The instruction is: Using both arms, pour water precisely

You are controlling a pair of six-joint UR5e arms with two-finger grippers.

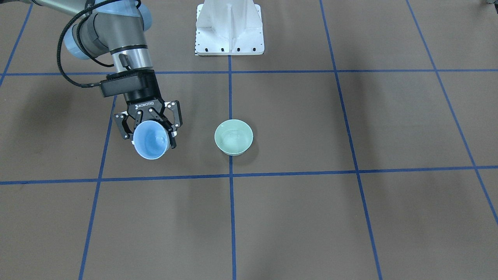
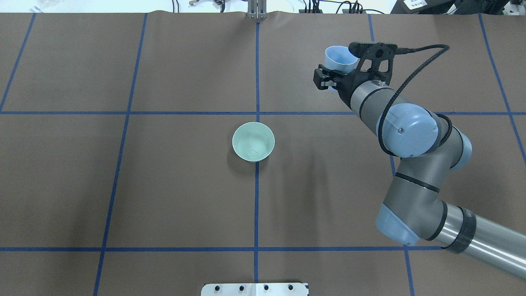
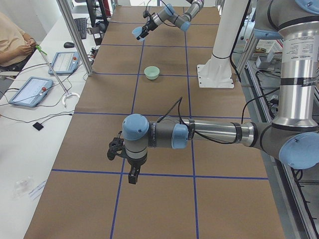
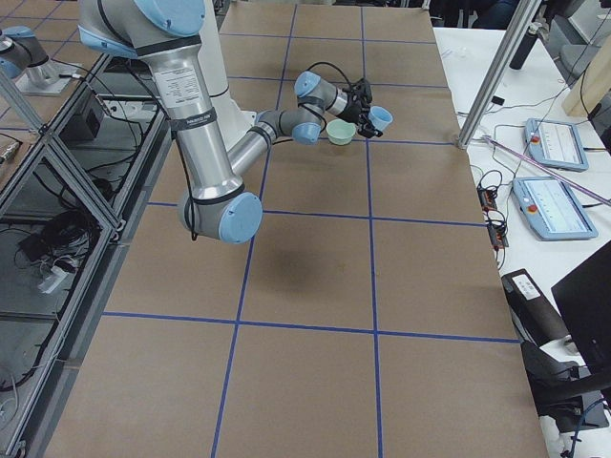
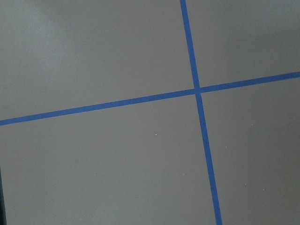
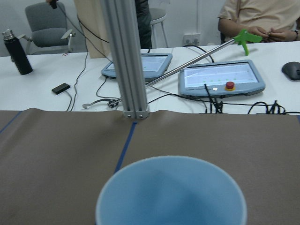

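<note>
Right arm (image 2: 411,135): its long axis runs from the white pedestal (image 1: 229,27) side outward, with the wrist pointing away from the pedestal. The right gripper (image 1: 151,134) has its fingers clamped on the wall of a blue cup (image 1: 151,144). The cup is held mouth-up above the table (image 1: 350,217), on the robot's right of the green bowl (image 1: 234,137). Each vessel shows a faint glint inside; the contents are unclear.

Left arm (image 3: 214,133): stretched level, well apart from the bowl. The left gripper (image 3: 133,175) points down; how far it is open cannot be told.
</note>
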